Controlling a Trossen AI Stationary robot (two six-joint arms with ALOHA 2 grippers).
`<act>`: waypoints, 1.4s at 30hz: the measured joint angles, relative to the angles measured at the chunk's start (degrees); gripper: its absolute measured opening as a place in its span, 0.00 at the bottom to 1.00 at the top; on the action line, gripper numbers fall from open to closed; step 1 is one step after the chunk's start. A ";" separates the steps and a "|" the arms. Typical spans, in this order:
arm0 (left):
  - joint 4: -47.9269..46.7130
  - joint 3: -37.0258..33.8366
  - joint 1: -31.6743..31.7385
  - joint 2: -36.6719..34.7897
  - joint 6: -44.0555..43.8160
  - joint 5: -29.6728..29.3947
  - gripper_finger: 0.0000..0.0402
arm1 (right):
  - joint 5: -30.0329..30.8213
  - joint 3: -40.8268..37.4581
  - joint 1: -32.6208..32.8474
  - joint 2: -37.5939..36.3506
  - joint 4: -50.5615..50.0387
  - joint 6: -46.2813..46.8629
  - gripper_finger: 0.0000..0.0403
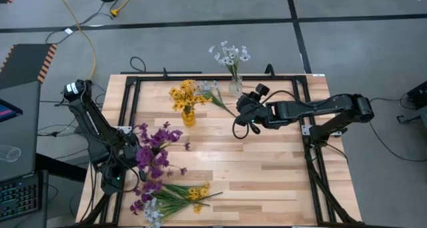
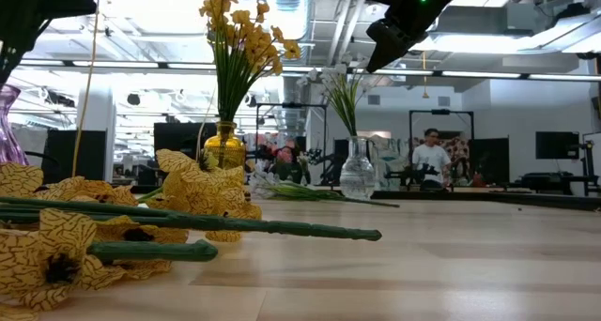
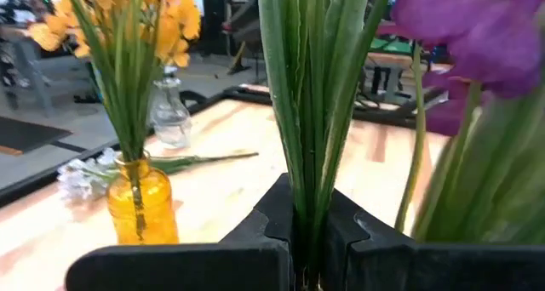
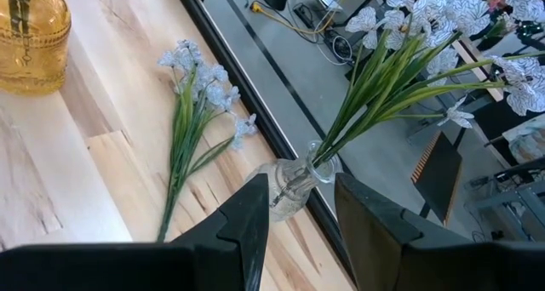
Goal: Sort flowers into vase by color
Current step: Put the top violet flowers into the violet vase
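Left pincer (image 3: 308, 240): fingers together, clamped on the green stems of a purple flower spray (image 1: 155, 148). In the left wrist view the stems rise straight up from between the two dark fingers, with purple blossoms (image 3: 473, 23) above and to one side. In the high view this pincer sits at the near left part of the worktop (image 1: 267, 168), with the purple blooms spread just above it.

Right pincer (image 4: 302, 219): fingers apart, nothing between them. It hangs above the far middle of the worktop, raised clear of the surface in the low view (image 2: 390, 39).

Position of the flowers relative to the right pincer:
- A clear glass vase (image 4: 294, 189) holding white flowers (image 4: 443, 19) stands just ahead of the open fingers, at the far edge of the worktop.
- A loose pale-blue spray (image 4: 200, 87) lies flat on the worktop beside that vase, apart from the pincer.
- A yellow vase (image 1: 189, 116) with yellow flowers (image 1: 183, 93) stands further off, to the side of the loose spray.

Position of remaining flowers relative to the left pincer:
- A mixed heap of loose sprays (image 1: 177, 196), yellow, purple and pale, lies on the near edge of the worktop, just beside the pincer.

A person (image 2: 432, 157) shows in the room beyond the worktop.
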 joint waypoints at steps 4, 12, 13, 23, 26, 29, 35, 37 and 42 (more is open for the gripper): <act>-0.03 0.00 0.00 0.00 0.02 1.20 0.01 | 0.00 0.00 0.00 0.00 0.00 0.00 0.40; -0.01 0.00 0.00 -0.02 2.74 2.57 0.02 | 0.00 0.00 0.00 0.00 0.00 0.01 0.40; -0.01 0.00 0.00 -0.02 2.80 2.10 0.03 | 0.00 0.00 0.00 0.00 0.00 0.02 0.40; -1.15 0.02 0.00 -0.02 1.96 -1.46 0.01 | 0.00 0.00 0.00 0.00 0.00 0.04 0.40; -4.18 0.02 0.00 -0.02 -0.83 -2.86 0.01 | 0.00 0.00 0.00 0.00 0.00 0.04 0.40; -8.17 0.02 0.00 -0.02 -5.17 -3.30 0.01 | 0.00 0.00 0.00 0.00 0.00 0.04 0.40; -10.56 -2.56 -0.01 -0.04 -10.92 -6.72 0.01 | 0.01 0.00 0.00 0.00 0.01 0.04 0.40; -10.63 -3.93 0.06 -0.04 -12.89 -7.04 0.01 | 0.00 0.00 0.00 0.00 0.00 0.04 0.40; -10.56 -6.56 0.26 -0.04 -17.60 -6.83 0.01 | 0.00 0.00 0.00 0.00 0.00 0.04 0.40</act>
